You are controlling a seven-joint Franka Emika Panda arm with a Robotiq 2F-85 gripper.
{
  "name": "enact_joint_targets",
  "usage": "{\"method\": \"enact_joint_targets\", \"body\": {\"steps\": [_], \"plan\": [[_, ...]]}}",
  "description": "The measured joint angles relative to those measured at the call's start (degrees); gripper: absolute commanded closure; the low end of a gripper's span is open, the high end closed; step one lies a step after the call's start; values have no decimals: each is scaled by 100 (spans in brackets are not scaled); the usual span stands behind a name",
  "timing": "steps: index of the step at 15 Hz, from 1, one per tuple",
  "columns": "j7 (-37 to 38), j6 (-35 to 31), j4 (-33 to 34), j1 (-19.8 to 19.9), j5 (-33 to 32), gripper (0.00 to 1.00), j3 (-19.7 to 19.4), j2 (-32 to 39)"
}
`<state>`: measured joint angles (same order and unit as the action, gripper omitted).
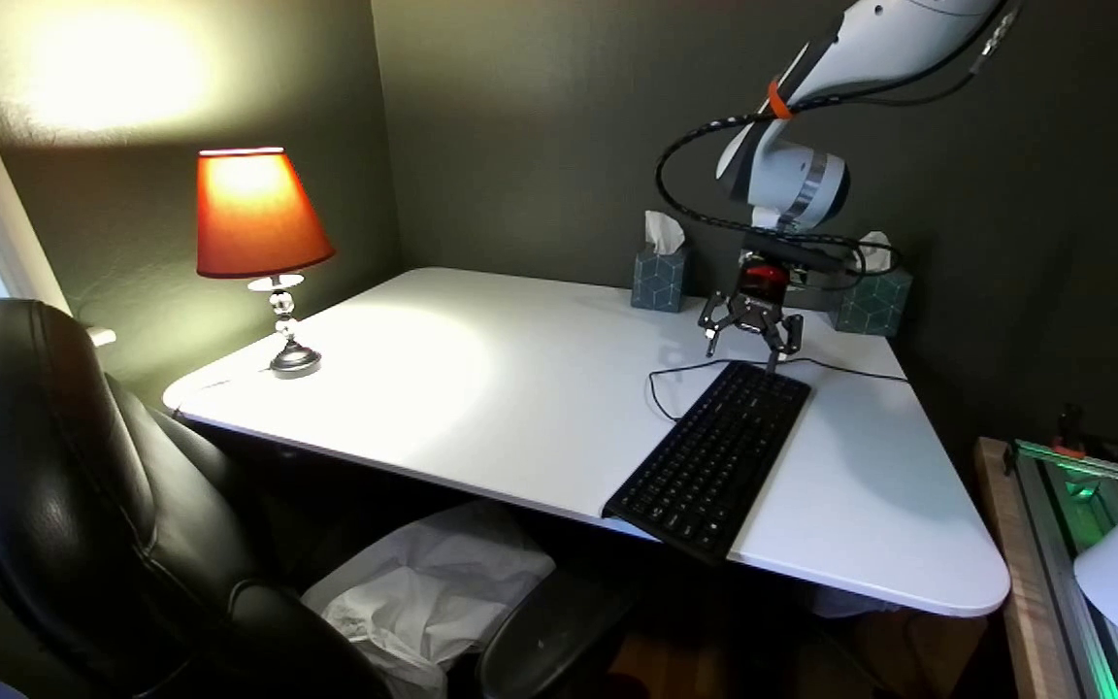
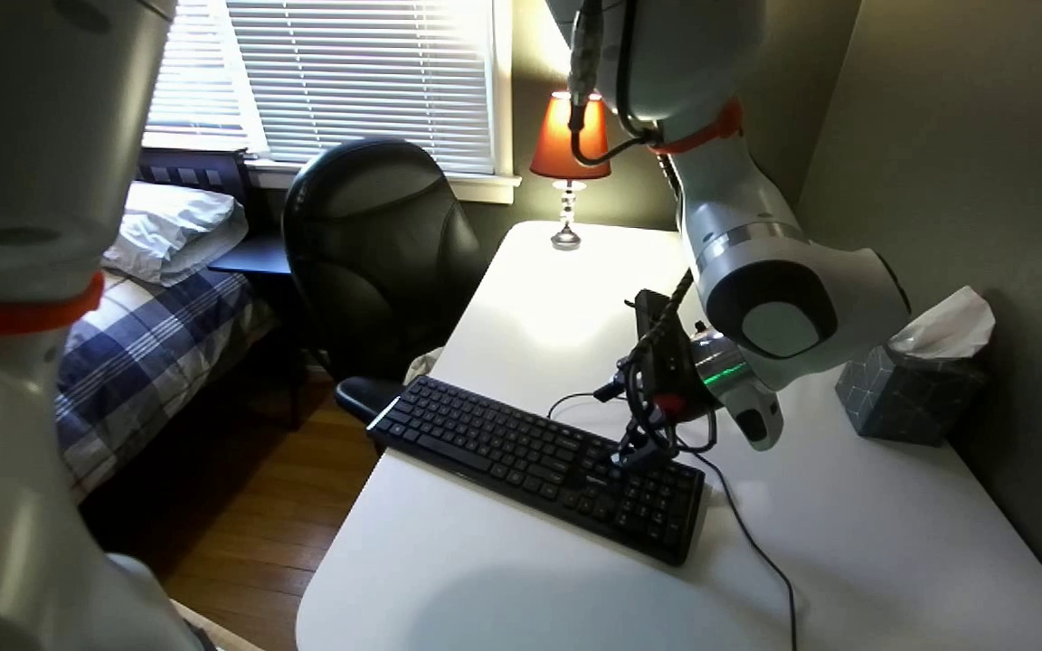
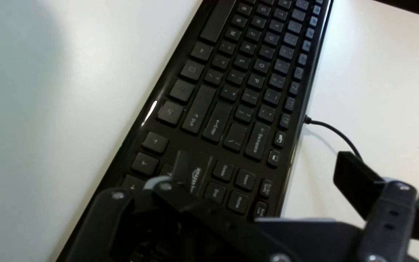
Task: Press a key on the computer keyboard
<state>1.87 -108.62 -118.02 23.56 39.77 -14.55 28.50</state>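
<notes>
The black computer keyboard [image 1: 714,447] lies flat on the white table, one end at the table's edge; it also shows in an exterior view [image 2: 503,443] and the wrist view [image 3: 246,80]. My gripper [image 1: 742,353] is open and empty, its fingers wide apart, low at the keyboard's far end; it also shows in an exterior view [image 2: 617,427]. In the wrist view my gripper [image 3: 266,167] has one finger over the area near the arrow keys and the other beside the keyboard, over the table. Whether a fingertip touches a key cannot be told. The gripper hides part of the number pad.
A thin black cable [image 2: 761,533] runs from the keyboard's back edge across the table [image 1: 540,388]. Two tissue boxes [image 1: 658,282] [image 1: 874,303] stand by the wall behind the gripper. A red-shaded lamp [image 1: 258,218] stands at the far end. A black chair [image 2: 376,262] is at the table's side.
</notes>
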Motion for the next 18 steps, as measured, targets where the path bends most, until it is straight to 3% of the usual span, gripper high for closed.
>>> {"method": "enact_joint_targets", "body": {"steps": [4,9,13,18], "plan": [[0,-315,-291,-162,-67,0,-12,-375],[124,-1294,-749,-472,-292,0,-24,-869],[697,-2203,-1149,-733,-873,0,-37,-1249],[1469,-2875,-1567,-969,-1622,0,-37,-1620]]}}
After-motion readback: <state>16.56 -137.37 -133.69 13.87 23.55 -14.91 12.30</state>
